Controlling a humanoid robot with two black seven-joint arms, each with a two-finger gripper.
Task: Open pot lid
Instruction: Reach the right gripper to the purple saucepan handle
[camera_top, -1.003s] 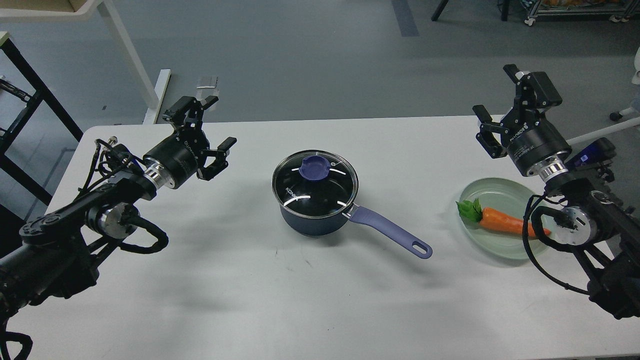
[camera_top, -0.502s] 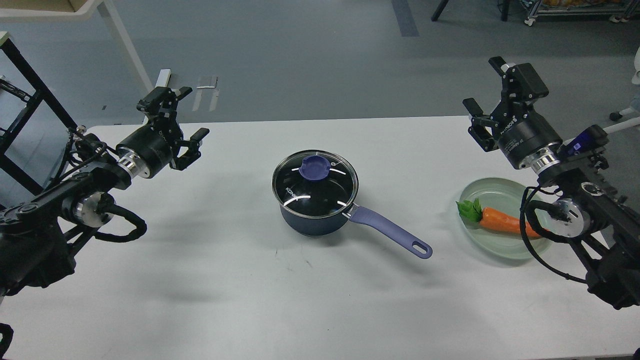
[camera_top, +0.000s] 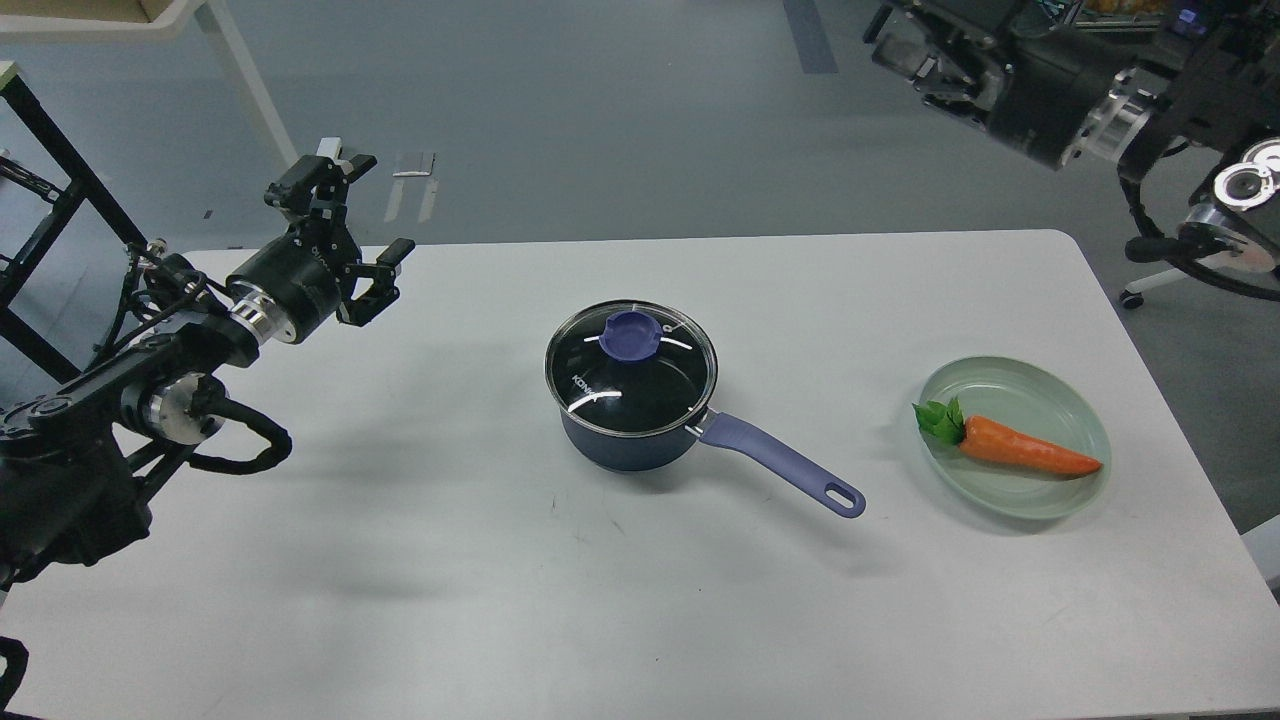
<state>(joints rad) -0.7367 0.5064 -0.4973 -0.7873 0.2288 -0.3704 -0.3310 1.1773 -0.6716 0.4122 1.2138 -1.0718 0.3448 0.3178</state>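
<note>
Wide white worktop, pot at its middle, glass lid seated on the rim, blue knob on top. Judged as the approach step, nothing gripped yet. Left hand at the worktop's left edge, well apart from the pot, fingers spread, empty. Right hand high at the top right, dark and blurred; cannot tell how far open. Next: a reach to the knob, then a straight lift. Pot contents hidden under reflections.
</note>
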